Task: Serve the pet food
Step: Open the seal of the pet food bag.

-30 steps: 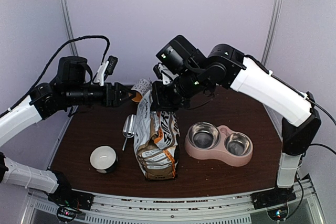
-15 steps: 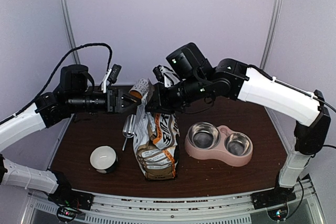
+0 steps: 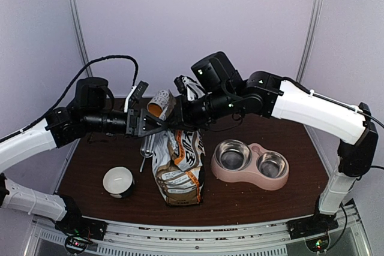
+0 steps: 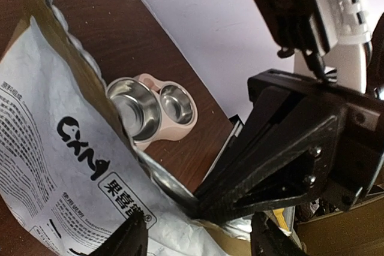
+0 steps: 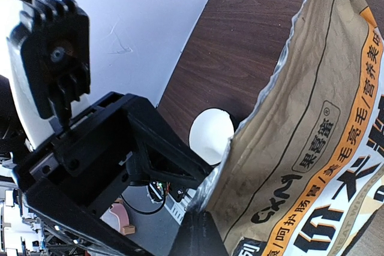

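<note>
now, top view: right gripper (image 3: 175, 118) pinched shut on the top rim of the upright printed bag (image 3: 179, 169); left gripper (image 3: 155, 125) just beside that rim. pink double bowl (image 3: 251, 167) to the bag's right.
left wrist: left fingers (image 4: 129, 241) spread wide, bag rim just ahead between them.
right wrist: rim clamped at the fingertip; white cup (image 5: 211, 135) beyond. pet food not visible in any view.

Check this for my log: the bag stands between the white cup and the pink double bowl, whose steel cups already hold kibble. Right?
Not quite. The steel cups are empty, bare metal in the top view. The bag does stand between the white cup and the pink double bowl.
</note>
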